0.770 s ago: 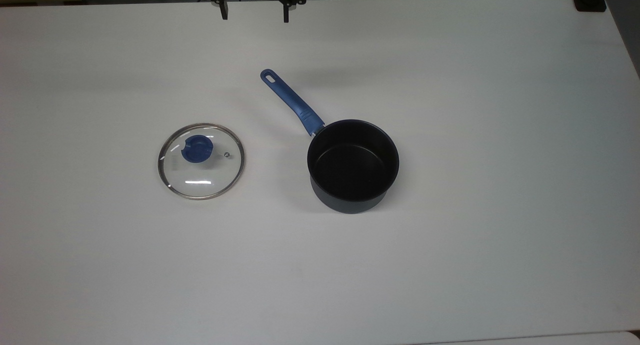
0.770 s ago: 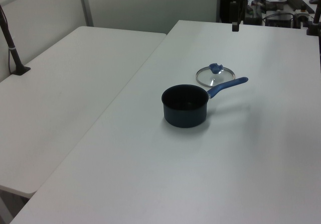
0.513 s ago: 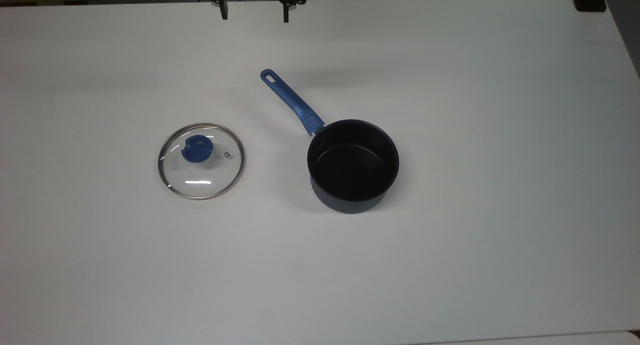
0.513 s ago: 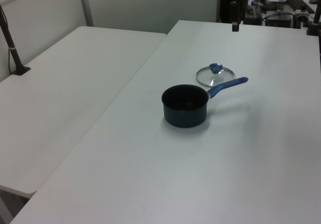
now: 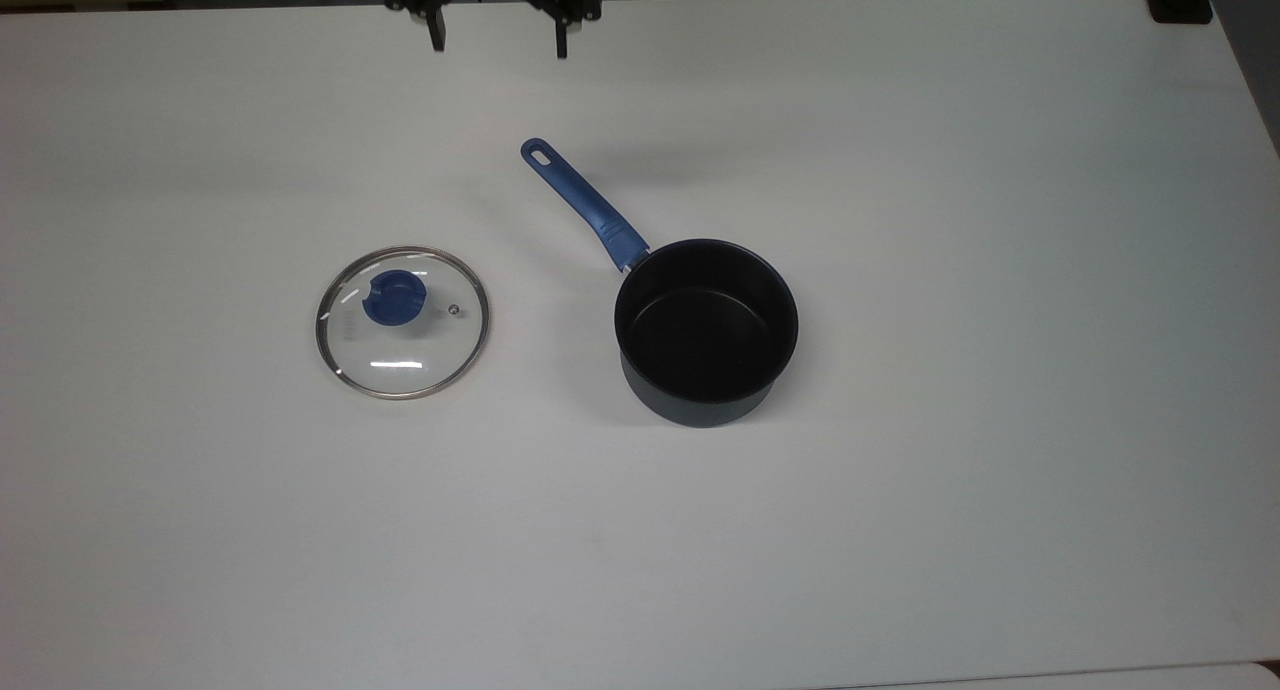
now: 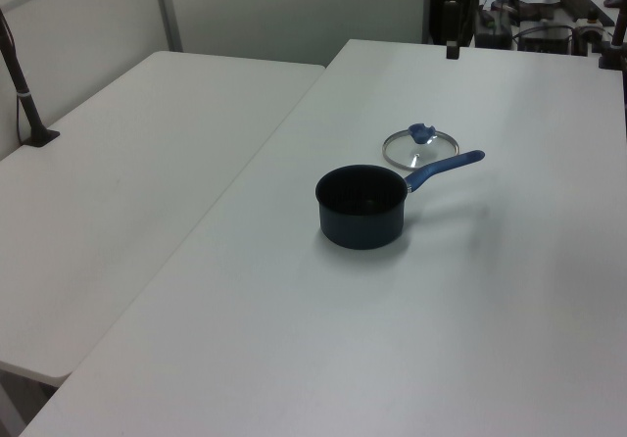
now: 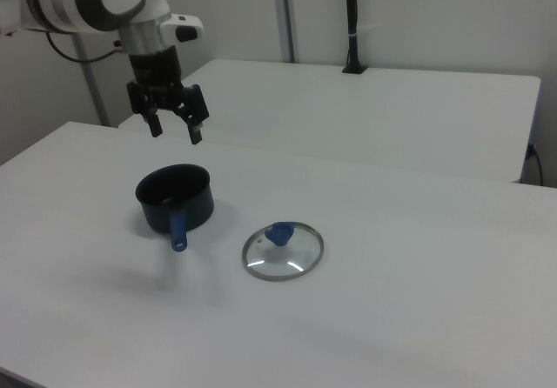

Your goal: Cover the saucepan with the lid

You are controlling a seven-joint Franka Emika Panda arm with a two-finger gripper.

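Lid: the lid (image 5: 402,322) lies flat on the white surface (image 5: 900,520), blue knob up, well apart from the pot and on the top view's left of it; in the right view it sits on the right view's right of the pot (image 7: 283,250). Nothing touches it.

Saucepan: the saucepan (image 5: 706,332) stands upright and uncovered, black inside showing, its long blue handle running toward the top view's upper left. In the left view the handle passes just in front of the lid's rim (image 6: 420,148).

Gripper: the gripper (image 5: 497,44) (image 7: 175,130) hangs in the air near the surface's far edge in the top view, fingers spread wide with nothing between them; the right view shows it above and behind the pot.

What changed: against the frames a moment earlier, the gripper has shifted slightly toward the top view's left and a little lower in the frame; lid and saucepan have not moved.

Meaning for the task: this looks like the start of the reach toward the lid. No grasp yet; the knob is the likely place to pinch.
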